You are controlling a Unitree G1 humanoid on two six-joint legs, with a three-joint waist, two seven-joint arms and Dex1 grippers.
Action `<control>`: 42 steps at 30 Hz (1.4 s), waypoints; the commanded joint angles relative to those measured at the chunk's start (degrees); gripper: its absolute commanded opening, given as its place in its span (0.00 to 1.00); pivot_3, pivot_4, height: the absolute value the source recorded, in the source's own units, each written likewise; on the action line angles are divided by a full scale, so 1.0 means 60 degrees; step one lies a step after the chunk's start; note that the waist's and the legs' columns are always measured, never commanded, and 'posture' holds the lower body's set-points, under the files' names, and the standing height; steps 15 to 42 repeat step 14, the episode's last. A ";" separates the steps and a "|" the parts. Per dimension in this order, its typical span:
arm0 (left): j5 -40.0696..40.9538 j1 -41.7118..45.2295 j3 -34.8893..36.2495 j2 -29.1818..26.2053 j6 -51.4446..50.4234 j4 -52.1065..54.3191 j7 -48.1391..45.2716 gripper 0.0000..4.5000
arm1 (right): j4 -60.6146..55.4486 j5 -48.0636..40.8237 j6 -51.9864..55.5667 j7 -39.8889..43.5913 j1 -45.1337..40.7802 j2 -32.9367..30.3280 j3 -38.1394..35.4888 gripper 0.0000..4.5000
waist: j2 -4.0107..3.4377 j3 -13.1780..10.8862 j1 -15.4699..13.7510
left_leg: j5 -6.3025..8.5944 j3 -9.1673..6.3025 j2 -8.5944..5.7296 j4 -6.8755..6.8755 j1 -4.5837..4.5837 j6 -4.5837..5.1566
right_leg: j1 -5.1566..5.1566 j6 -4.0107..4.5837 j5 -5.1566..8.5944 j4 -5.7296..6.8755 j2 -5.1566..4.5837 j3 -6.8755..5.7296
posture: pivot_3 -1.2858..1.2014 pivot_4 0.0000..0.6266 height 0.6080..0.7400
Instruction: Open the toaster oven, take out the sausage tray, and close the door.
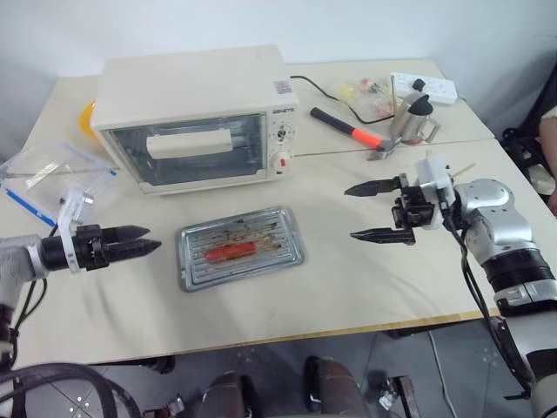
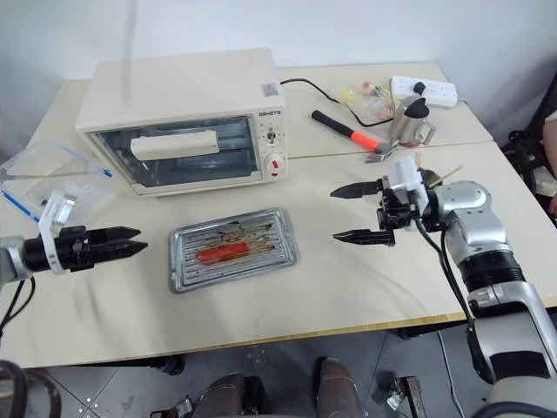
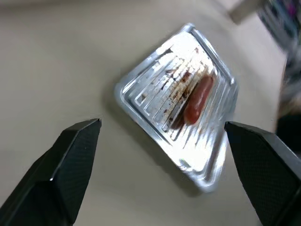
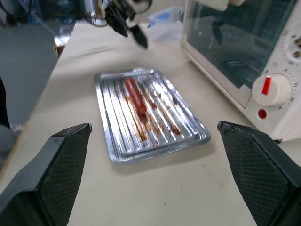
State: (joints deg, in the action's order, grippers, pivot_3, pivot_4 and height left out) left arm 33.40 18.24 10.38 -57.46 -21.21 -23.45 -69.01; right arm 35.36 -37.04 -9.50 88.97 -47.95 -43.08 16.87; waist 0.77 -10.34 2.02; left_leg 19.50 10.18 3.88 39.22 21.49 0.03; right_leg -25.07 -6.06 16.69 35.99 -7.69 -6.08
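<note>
Tray [image 1: 241, 247] with sausage [image 1: 230, 252] on table, oven [image 1: 196, 117] door [image 1: 191, 150] closed. Left gripper [image 1: 144, 240] and right gripper [image 1: 367, 211] both spread, empty

- A hammer [image 1: 346, 128] with an orange-and-black handle is laid on the table [image 1: 348, 287]
- A small metal kettle [image 1: 414, 120] is stood next to it
- A white power strip [image 1: 424, 86] is parked behind
- Clear plastic bags [image 1: 48, 178] are left at the far left edge

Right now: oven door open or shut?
Shut. The door stands upright, flush in the toaster oven front, with its white bar handle across the glass. The sausage tray lies on the table before it.
</note>
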 commanded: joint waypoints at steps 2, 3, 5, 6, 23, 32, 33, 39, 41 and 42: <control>-0.0781 -0.0828 0.0707 -0.0203 0.2714 -0.0004 -0.1064 0.99 | 0.0797 0.0361 -0.1740 0.0588 -0.0468 -0.0020 0.0831 1.00 | 0.0000 0.0000 0.0016 | 0.0001 0.0016 0.0000 0.0000 0.0003 0.0002 | -0.0013 0.0002 -0.0001 0.0007 -0.0002 -0.0002 | 0.52 0.24 1.00; -0.0737 -0.0910 0.0833 -0.0241 0.2930 -0.0222 -0.1412 0.99 | 0.1074 0.0388 -0.2001 0.0588 -0.0571 0.0036 0.0933 1.00 | 0.0000 0.0000 0.0016 | 0.0001 0.0038 0.0000 0.0000 0.0003 0.0003 | -0.0014 0.0002 -0.0001 0.0009 -0.0001 -0.0003 | 0.52 0.24 1.00; -0.0854 -0.1023 0.1026 -0.0300 0.3429 -0.0729 -0.1805 0.99 | 0.1732 0.0463 -0.2424 0.0588 -0.0797 0.0135 0.1081 1.00 | 0.0000 0.0000 0.0015 | 0.0000 0.0098 0.0003 0.0000 0.0005 0.0007 | -0.0025 0.0002 -0.0001 0.0013 -0.0001 -0.0004 | 0.52 0.24 1.00; -0.0962 -0.1044 0.1064 -0.0312 0.3643 -0.0912 -0.1899 0.99 | 0.1973 0.0477 -0.2571 0.0588 -0.0879 0.0157 0.1152 1.00 | -0.0001 0.0000 0.0017 | -0.0001 0.0108 0.0004 0.0000 0.0005 0.0010 | -0.0029 0.0003 -0.0002 0.0016 -0.0001 -0.0002 | 0.52 0.24 1.00; -0.1324 -0.0892 0.1321 -0.0283 0.4799 -0.2470 -0.2422 0.99 | 0.3246 0.0627 -0.2859 0.0588 -0.1006 0.0310 0.0920 1.00 | -0.0001 0.0000 0.0011 | 0.0010 0.0141 0.0010 0.0000 0.0005 0.0030 | -0.0041 -0.0002 -0.0005 0.0016 -0.0005 -0.0008 | 0.52 0.24 1.00; -0.1324 -0.0892 0.1321 -0.0283 0.4799 -0.2470 -0.2422 0.99 | 0.3246 0.0627 -0.2859 0.0588 -0.1006 0.0310 0.0920 1.00 | -0.0001 0.0000 0.0011 | 0.0010 0.0141 0.0010 0.0000 0.0005 0.0030 | -0.0041 -0.0002 -0.0005 0.0016 -0.0005 -0.0008 | 0.52 0.24 1.00; -0.1324 -0.0892 0.1321 -0.0283 0.4799 -0.2470 -0.2422 0.99 | 0.3246 0.0627 -0.2859 0.0588 -0.1006 0.0310 0.0920 1.00 | -0.0001 0.0000 0.0011 | 0.0010 0.0141 0.0010 0.0000 0.0005 0.0030 | -0.0041 -0.0002 -0.0005 0.0016 -0.0005 -0.0008 | 0.52 0.24 1.00; -0.1324 -0.0892 0.1321 -0.0283 0.4799 -0.2470 -0.2422 0.99 | 0.3246 0.0627 -0.2859 0.0588 -0.1006 0.0310 0.0920 1.00 | -0.0001 0.0000 0.0011 | 0.0010 0.0141 0.0010 0.0000 0.0005 0.0030 | -0.0041 -0.0002 -0.0005 0.0016 -0.0005 -0.0008 | 0.52 0.24 1.00; -0.1324 -0.0892 0.1321 -0.0283 0.4799 -0.2470 -0.2422 0.99 | 0.3246 0.0627 -0.2859 0.0588 -0.1006 0.0310 0.0920 1.00 | -0.0001 0.0000 0.0011 | 0.0010 0.0141 0.0010 0.0000 0.0005 0.0030 | -0.0041 -0.0002 -0.0005 0.0016 -0.0005 -0.0008 | 0.52 0.24 1.00; -0.1324 -0.0892 0.1321 -0.0283 0.4799 -0.2470 -0.2422 0.99 | 0.3246 0.0627 -0.2859 0.0588 -0.1006 0.0310 0.0920 1.00 | -0.0001 0.0000 0.0011 | 0.0010 0.0141 0.0010 0.0000 0.0005 0.0030 | -0.0041 -0.0002 -0.0005 0.0016 -0.0005 -0.0008 | 0.52 0.24 1.00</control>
